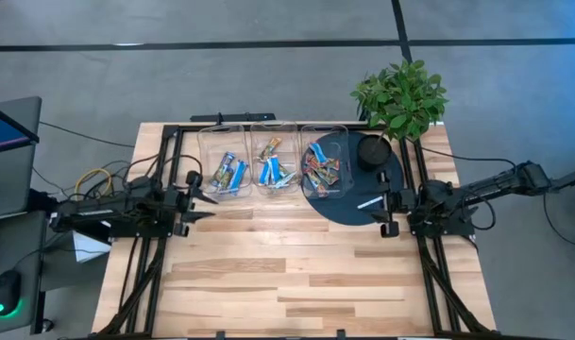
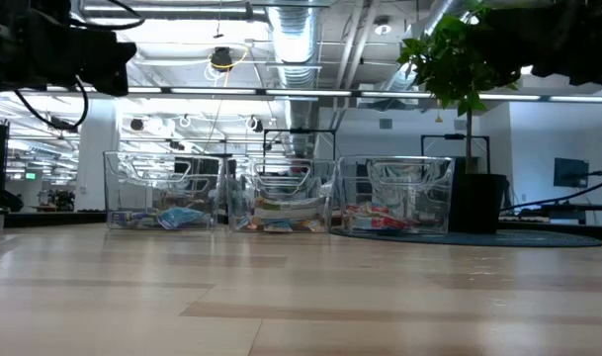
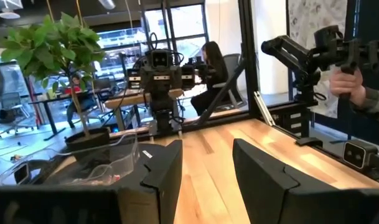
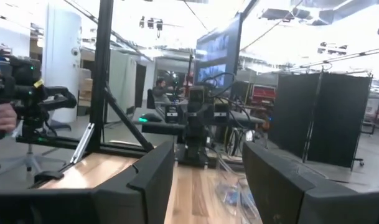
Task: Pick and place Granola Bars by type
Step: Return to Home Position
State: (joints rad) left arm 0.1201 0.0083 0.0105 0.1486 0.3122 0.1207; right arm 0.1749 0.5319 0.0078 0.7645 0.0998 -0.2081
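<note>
Left gripper (image 1: pixel 202 197) lying level, fingers spread, empty; right gripper (image 1: pixel 389 213) facing it, spread too; Granola Bars (image 1: pixel 273 171) between them in clear bins (image 1: pixel 211 142), labels unreadable

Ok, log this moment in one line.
left gripper: fingers open, parked at left side | right gripper: fingers open, parked at right side | granola bars: in the three clear bins | held: nothing

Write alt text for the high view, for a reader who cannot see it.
Three clear bins stand in a row at the far side of a wooden table, each holding wrapped granola bars. The left gripper and the right gripper wait open at the table's left and right edges.
</note>
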